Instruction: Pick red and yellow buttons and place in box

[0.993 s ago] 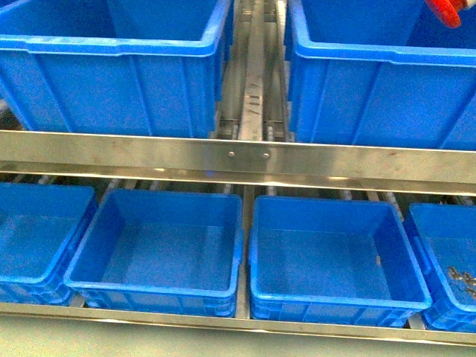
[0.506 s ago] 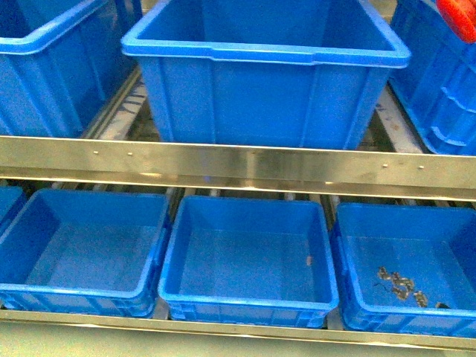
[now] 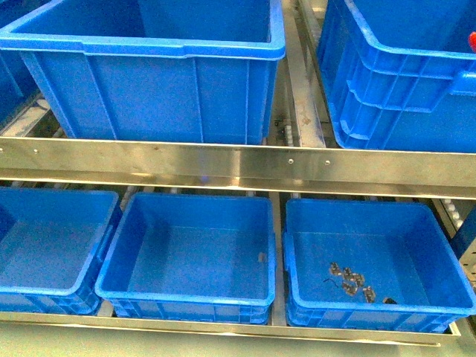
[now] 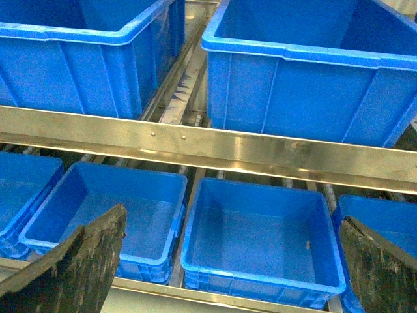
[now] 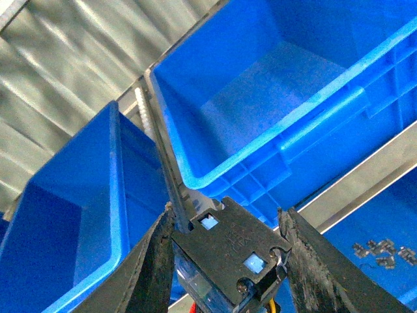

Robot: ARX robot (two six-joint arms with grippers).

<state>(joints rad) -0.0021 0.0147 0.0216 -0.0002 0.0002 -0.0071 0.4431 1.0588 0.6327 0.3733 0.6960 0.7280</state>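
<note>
large crates: three are counted on the upper shelf in the front view, one cut off at the far left edge, one left (image 3: 171, 89) of centre and one right (image 3: 394, 89), set apart by a roller gap.
rail: one steel rail (image 3: 238, 160) is run across below them.
small crates: three are counted on the lower shelf: left (image 3: 44, 297), middle (image 3: 186, 306), right (image 3: 372, 316).
grey metal bits (image 3: 349, 281): one cluster, roughly six, is seen on the right small crate's floor.
speck (image 3: 262, 257): one is seen by the middle small crate's right wall; its colour cannot be told.
red sliver (image 3: 472, 41): one, cut off at the frame edge over the right large crate; unidentified.
red and yellow buttons: their position cannot be told from these views.
left gripper (image 4: 232, 215): two fingers (image 4: 85, 261) are spread wide, with nothing held.
right gripper (image 5: 227, 212): a black wired block (image 5: 228, 251) is seated between two fingers (image 5: 153, 267); whether it is clamped cannot be told.
</note>
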